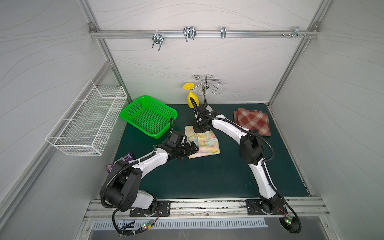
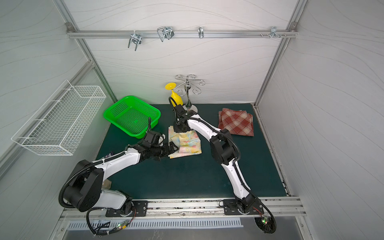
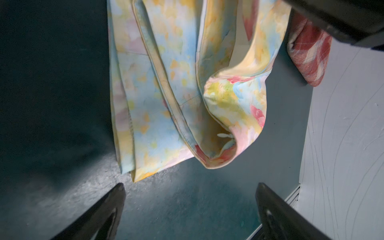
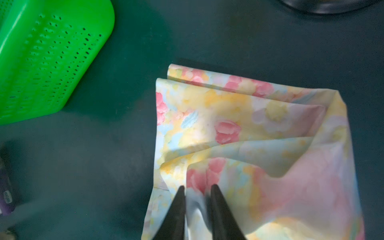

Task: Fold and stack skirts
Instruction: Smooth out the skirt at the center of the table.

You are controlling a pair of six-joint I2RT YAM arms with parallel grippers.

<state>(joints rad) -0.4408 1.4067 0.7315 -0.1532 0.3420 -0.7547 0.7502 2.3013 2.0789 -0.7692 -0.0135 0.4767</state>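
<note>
Lying partly folded in the middle of the dark green surface [image 1: 207,178], the flowered skirt [image 1: 205,144] has the right gripper [image 4: 197,188] at its far edge, jaws slightly apart around a fold of cloth; whether they pinch it I cannot tell. The left gripper [image 3: 190,186] hovers wide open just beside its left edge. The plaid skirt [image 1: 253,122] lies folded, well apart, near the right wall.

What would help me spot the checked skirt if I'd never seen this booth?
Start at the dark green mat. In its far right corner, by the wall, the plaid skirt lies folded. Unlike the pale floral skirt mid-mat, it is thick-looking, red-brown and cream checked.
</note>
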